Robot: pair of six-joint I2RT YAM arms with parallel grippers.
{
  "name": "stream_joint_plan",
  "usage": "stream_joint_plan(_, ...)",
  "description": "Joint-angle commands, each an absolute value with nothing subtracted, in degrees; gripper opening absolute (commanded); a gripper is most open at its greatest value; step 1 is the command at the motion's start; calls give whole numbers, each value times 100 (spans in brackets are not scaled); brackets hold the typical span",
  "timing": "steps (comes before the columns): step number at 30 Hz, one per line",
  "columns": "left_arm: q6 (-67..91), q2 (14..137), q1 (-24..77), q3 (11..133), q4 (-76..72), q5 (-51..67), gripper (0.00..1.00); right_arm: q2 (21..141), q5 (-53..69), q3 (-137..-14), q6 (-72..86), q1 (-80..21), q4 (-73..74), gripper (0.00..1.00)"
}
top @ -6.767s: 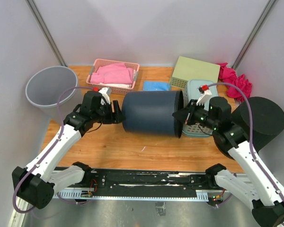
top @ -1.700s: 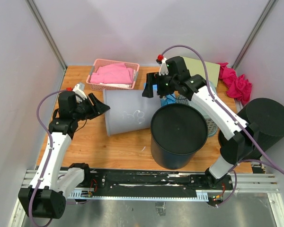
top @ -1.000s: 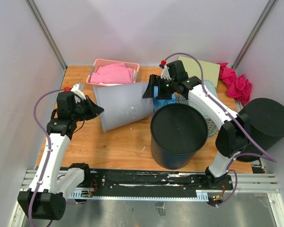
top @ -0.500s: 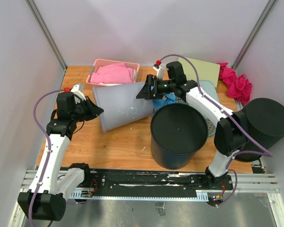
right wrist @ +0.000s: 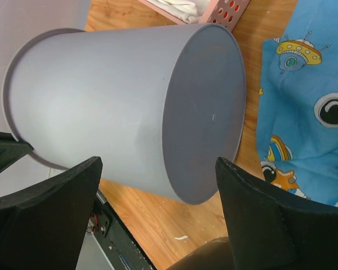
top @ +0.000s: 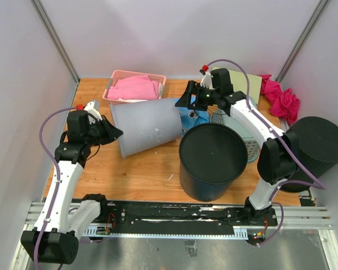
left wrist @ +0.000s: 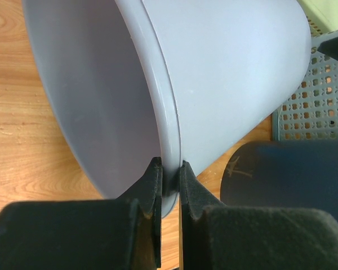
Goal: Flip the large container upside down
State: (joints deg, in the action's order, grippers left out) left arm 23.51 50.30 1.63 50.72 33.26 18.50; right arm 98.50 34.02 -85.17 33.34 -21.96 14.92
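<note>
The large container [top: 146, 126], a pale grey bucket, lies tilted on its side on the wooden table, mouth to the left and base to the right. My left gripper [top: 115, 134] is shut on its rim; in the left wrist view the fingers [left wrist: 152, 185] pinch the rim [left wrist: 170, 169] of the bucket [left wrist: 225, 73] from inside and outside. My right gripper [top: 187, 100] stands open just beyond the base, holding nothing. In the right wrist view the round base [right wrist: 205, 107] shows between the wide-spread jaws of that gripper [right wrist: 158, 163].
A dark navy container [top: 213, 160] stands mouth-up right of the grey one. A pink basket [top: 134, 87] with pink cloth sits behind it. A blue printed cloth [right wrist: 304, 112], a teal perforated basket [top: 249, 143], a green box [top: 245, 79], magenta cloth [top: 281, 95] and a black cylinder [top: 312, 149] crowd the right.
My right gripper has drawn back to the right, away from the grey container's base. The container and the left gripper on its rim have hardly moved over the last second.
</note>
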Motion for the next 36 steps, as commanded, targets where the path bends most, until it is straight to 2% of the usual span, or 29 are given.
stream_joint_plan(1, 2171, 5002, 167, 4966, 3762, 1783, 0, 10372, 3729, -8927, 3154, -2209, 1727, 84)
stream_joint_plan(5, 2181, 4985, 167, 4966, 3762, 1826, 0, 10554, 4766, -8929, 3397, -2224, 1091, 84)
stream_joint_plan(10, 2184, 4990, 167, 4968, 3753, 1876, 0, 10324, 5464, -8575, 3890, -2232, 87, 84)
stream_joint_plan(14, 2176, 5110, 167, 4948, 3706, 1916, 0, 10012, 6387, -7847, 5471, -2323, -2265, 83)
stream_joint_plan(16, 2170, 5161, 167, 4948, 3690, 1938, 0, 9837, 6528, -7712, 5767, -2414, -2697, 83)
stream_joint_plan(22, 2174, 5143, 167, 4910, 3648, 2006, 0, 9352, 6547, -7685, 5641, -2799, -2504, 83)
stream_joint_plan(31, 2233, 5133, 167, 4756, 3494, 2248, 1, 8658, 6232, -7969, 4740, -3245, -1253, 83)
stream_joint_plan(36, 2275, 5095, 167, 4590, 3375, 2388, 8, 8572, 5795, -8380, 3845, -3650, -35, 84)
